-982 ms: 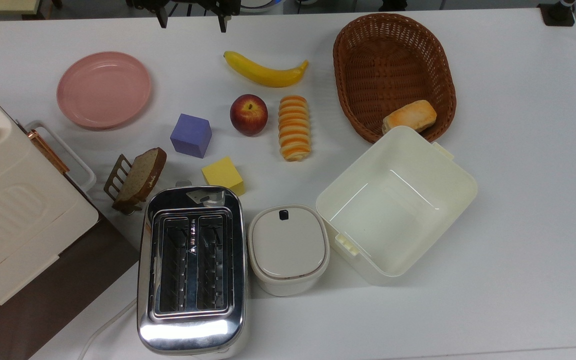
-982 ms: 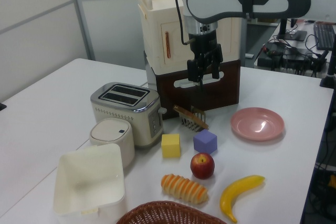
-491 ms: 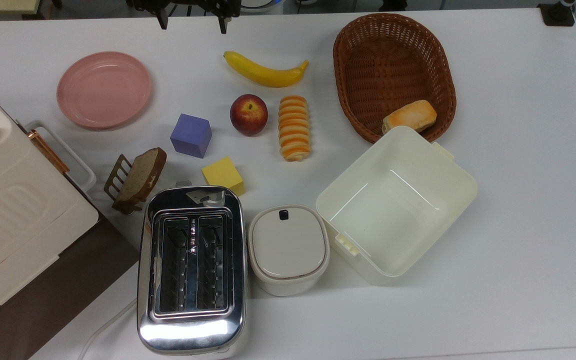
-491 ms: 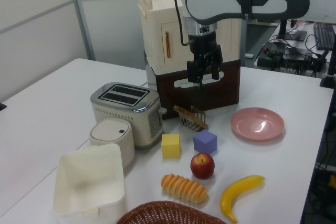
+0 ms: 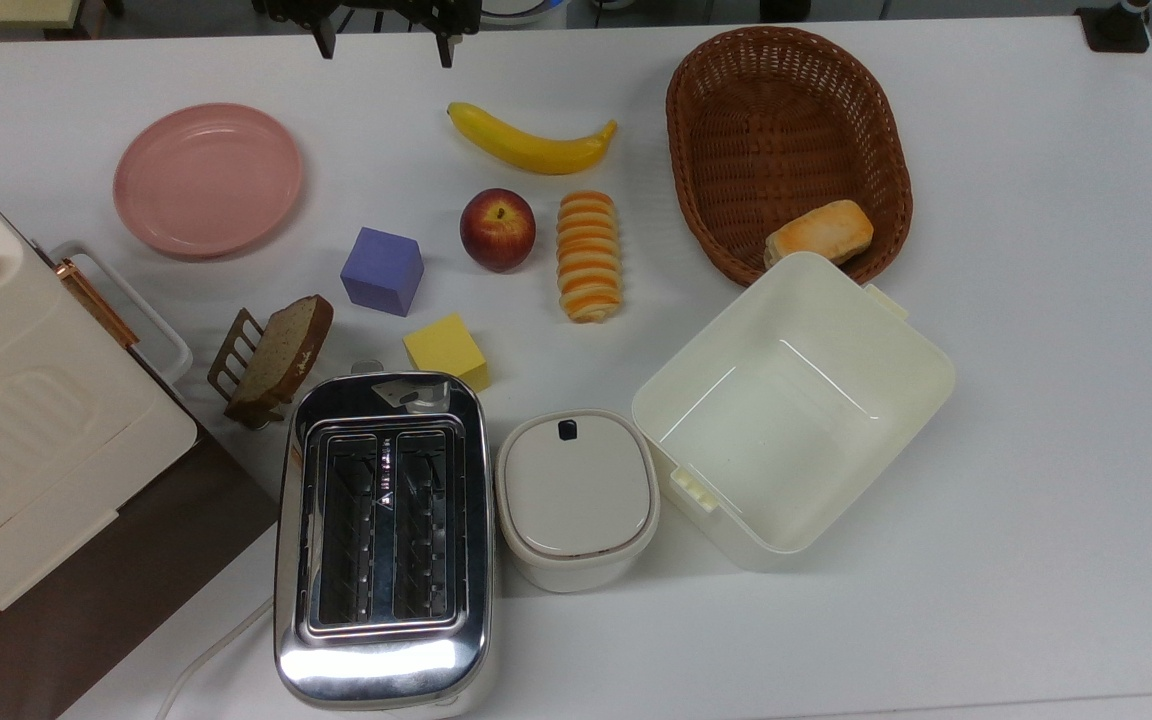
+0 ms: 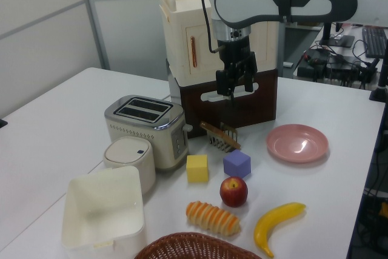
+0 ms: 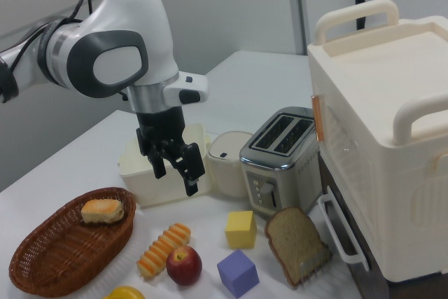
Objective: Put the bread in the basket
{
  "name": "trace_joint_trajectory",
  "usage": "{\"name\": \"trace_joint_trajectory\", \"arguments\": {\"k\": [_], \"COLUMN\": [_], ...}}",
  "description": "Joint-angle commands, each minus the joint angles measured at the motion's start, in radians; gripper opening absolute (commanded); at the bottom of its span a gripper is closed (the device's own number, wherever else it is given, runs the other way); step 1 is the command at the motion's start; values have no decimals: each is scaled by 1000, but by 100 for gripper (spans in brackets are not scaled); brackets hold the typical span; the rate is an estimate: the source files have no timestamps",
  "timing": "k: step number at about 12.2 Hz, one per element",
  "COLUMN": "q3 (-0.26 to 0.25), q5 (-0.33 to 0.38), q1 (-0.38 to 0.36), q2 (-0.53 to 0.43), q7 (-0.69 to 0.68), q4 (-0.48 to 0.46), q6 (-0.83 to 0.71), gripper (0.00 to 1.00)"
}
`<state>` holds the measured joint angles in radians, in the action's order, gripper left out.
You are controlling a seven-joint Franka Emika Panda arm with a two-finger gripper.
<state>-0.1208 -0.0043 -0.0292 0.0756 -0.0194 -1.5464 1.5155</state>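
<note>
Bread (image 5: 588, 256), striped orange and cream, is seen lying on the table (image 5: 1036, 400) at the top view's centre, just beside an apple (image 5: 498, 229) and apart from the basket (image 5: 786, 140) at upper right. The gripper (image 7: 175, 173) is held high above the table in the right view, fingers spread and empty.

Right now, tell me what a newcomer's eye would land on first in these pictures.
Probably the white robot arm, its gripper open and hanging above the table. Next, the chrome toaster at the top view's bottom edge, beside a big cream box. Then the striped bread lying between the apple and the wicker basket, which holds a small bun.
</note>
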Motion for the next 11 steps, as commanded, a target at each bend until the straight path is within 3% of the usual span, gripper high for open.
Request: {"name": "trace_joint_trajectory", "arguments": {"k": [1, 11], "q3": [3, 15], "q5": [-11, -13], "q1": [9, 22], "q2": [3, 1], "q7": [-14, -14], "q4": [15, -49], "q6": [-29, -21], "gripper": [100, 100]}}
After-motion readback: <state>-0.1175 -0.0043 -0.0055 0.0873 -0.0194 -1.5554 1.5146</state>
